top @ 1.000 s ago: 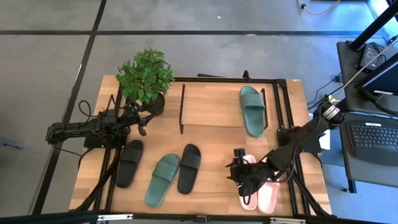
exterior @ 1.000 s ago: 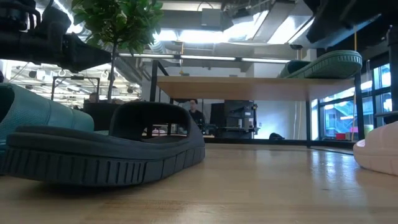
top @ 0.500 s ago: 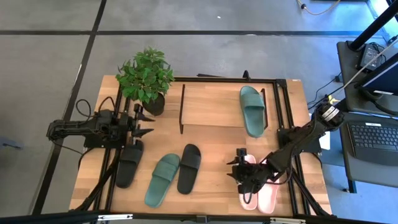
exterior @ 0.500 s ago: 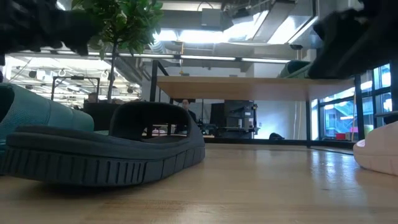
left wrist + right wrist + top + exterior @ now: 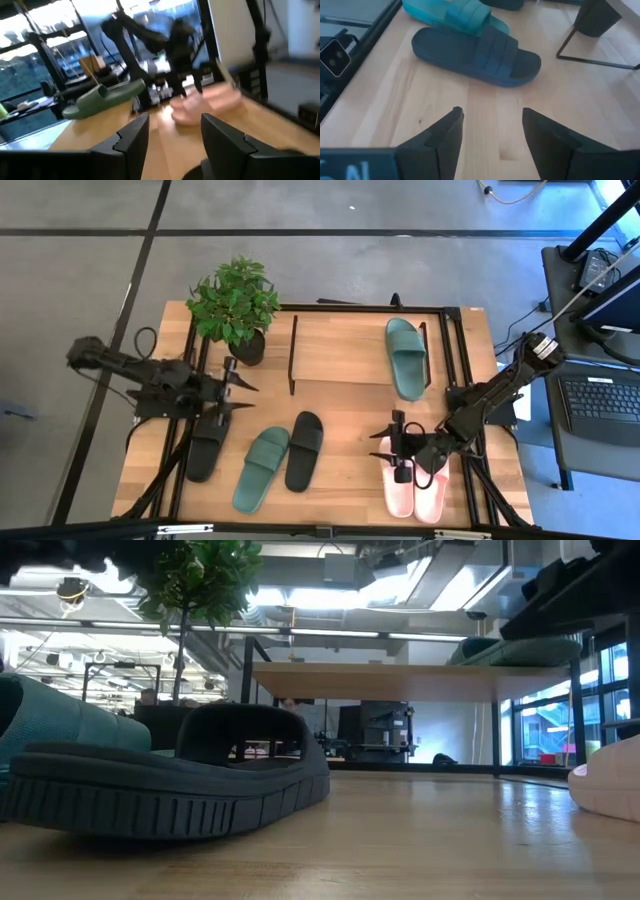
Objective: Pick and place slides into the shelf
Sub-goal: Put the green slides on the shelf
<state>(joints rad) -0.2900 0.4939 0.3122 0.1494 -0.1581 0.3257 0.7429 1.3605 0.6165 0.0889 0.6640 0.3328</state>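
Note:
A dark green slide (image 5: 405,357) lies on the shelf (image 5: 340,350), at its right end. On the table lie a black slide (image 5: 208,442) at the left, a dark green slide (image 5: 262,468) and a second black slide (image 5: 304,450) in the middle, and two pale pink slides (image 5: 398,485) (image 5: 432,492) side by side at the near right. My left gripper (image 5: 238,390) hangs open above the left black slide's far end, pointing level toward the right. My right gripper (image 5: 395,445) stands open over the pink slides' far ends, facing the middle black slide (image 5: 480,50).
A potted plant (image 5: 235,305) stands at the far left beside the shelf. Black metal frame rails (image 5: 455,370) run along both sides of the table. Bare wood (image 5: 345,420) lies between the shelf and the slides.
My left gripper has risen from beside the plant pot, swung toward the table's near edge and right, and rolled, staying open. My right gripper has shifted a little toward the right edge over the pink slides, still open. No slide has moved.

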